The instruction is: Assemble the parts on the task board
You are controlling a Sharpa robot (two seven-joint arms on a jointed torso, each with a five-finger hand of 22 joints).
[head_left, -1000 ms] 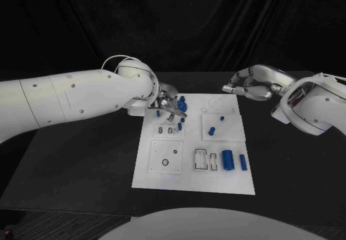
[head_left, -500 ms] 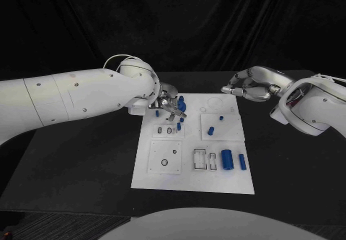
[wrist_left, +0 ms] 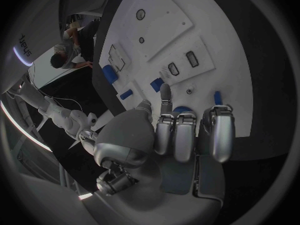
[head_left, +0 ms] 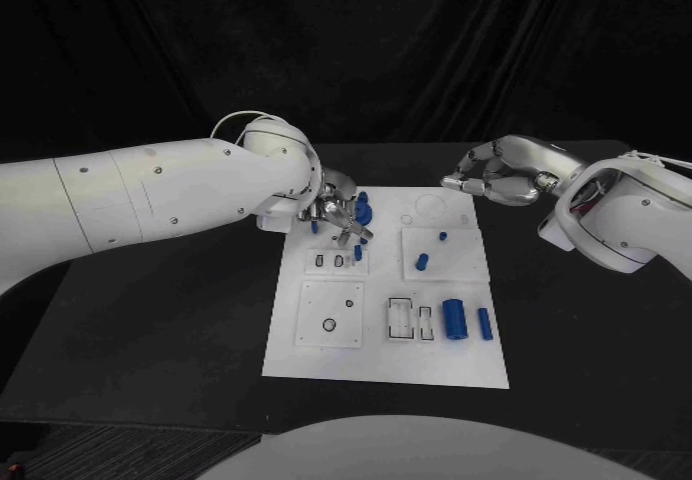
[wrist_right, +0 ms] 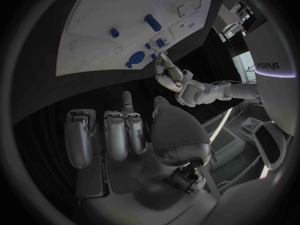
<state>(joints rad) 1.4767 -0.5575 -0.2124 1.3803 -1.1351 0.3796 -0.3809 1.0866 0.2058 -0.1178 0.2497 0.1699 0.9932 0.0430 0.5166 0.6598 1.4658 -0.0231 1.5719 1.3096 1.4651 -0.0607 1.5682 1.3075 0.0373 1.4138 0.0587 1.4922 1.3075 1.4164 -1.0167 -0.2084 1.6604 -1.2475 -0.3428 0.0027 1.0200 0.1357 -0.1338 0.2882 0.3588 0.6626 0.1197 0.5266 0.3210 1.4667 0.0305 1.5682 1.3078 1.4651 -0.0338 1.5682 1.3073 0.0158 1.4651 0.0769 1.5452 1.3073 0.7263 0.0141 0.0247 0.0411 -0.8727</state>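
Left hand (head_left: 335, 213) is down over the far left corner of the white board (head_left: 387, 365), fingers bunched well above the small blue parts there. Whether those fingers actually pinch anything is hard to call: the head view hides the tips, and the left wrist view shows one finger (wrist_left: 165, 94) stretched out toward the board with the others curled in beside it.

Just beside that hand stands a chunky blue piece (head_left: 365, 209), upright near the board's far edge. A small blue peg (head_left: 316, 227) sits close to the far left edge, with another small one (head_left: 358, 253) just nearer, by the two little slots.

Right hand (head_left: 498, 172) hangs off the board's far right corner, over the black table (head_left: 159, 330), fingers curled in with nothing in them.

Mid-board, a short blue cylinder (head_left: 424, 262) lies tilted, its long axis running diagonally from the near left toward the far right. A tiny blue stub (head_left: 443, 237) sits just beyond it.

Toward the near right, the big blue cylinder (head_left: 456, 320) lies flat, long axis running from the near edge to the far edge, and a slimmer one (head_left: 485, 324) lies parallel beside it, closer to the right edge. Two rectangular slots (head_left: 413, 320) sit just to their left.
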